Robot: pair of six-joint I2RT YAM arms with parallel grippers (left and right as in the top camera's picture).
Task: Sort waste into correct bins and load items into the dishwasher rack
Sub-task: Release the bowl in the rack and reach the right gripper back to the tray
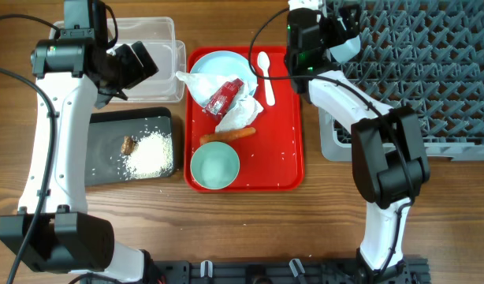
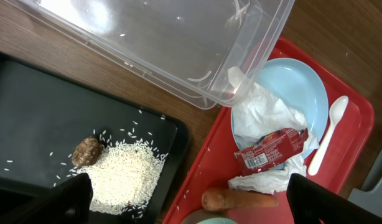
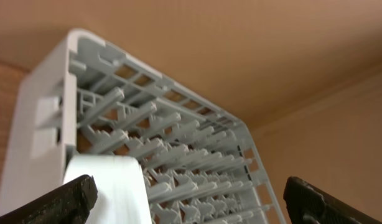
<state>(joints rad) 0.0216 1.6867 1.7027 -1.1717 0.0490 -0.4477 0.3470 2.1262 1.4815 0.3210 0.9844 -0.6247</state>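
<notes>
On the red serving tray [image 1: 285, 142] lie a pale-blue plate [image 1: 214, 65], a red wrapper [image 1: 225, 96], white tissue [image 1: 243, 109], a carrot [image 1: 230, 136], a mint bowl [image 1: 214, 166] and a white spoon [image 1: 266, 75]. Rice [image 1: 151, 154] and a brown scrap [image 1: 129, 144] lie in the black tray [image 1: 108, 126]. My left gripper [image 1: 143, 59] [image 2: 191, 202] is open and empty above the clear tub. My right gripper [image 1: 344, 35] [image 3: 191, 199] is open over the grey rack [image 1: 431, 63], with a pale bowl [image 3: 110, 186] by its left finger. The yellow cup is out of view.
The clear tub [image 1: 159, 39] stands behind the black tray and looks empty in the left wrist view [image 2: 147, 37]. Stray rice grains lie on the red tray. The right arm's links reach along the rack's left edge.
</notes>
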